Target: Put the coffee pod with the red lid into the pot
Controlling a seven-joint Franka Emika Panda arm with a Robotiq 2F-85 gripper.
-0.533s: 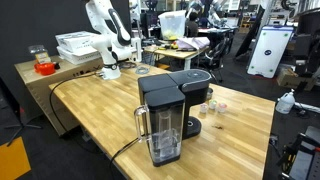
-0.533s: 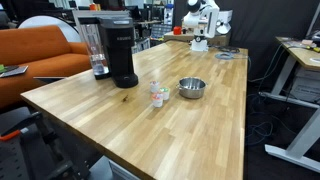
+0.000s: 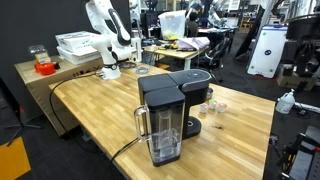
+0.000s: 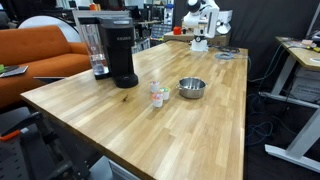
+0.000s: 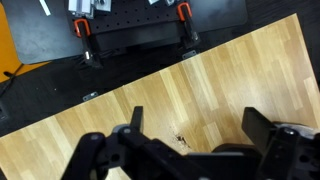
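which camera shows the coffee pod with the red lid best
The exterior view with the coffee pod in the open beside the pot. In an exterior view from behind the coffee maker it is tiny and hard to make out. The wrist view misses it.

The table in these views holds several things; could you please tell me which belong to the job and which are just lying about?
Job: coffee pod with the red lid, pot, gripper.
Lying about: coffee maker, orange sofa.

The coffee pod point(image 4: 157, 95) is red-lidded, the pot point(image 4: 192, 88) silver, the brewer point(image 4: 122, 55) black.
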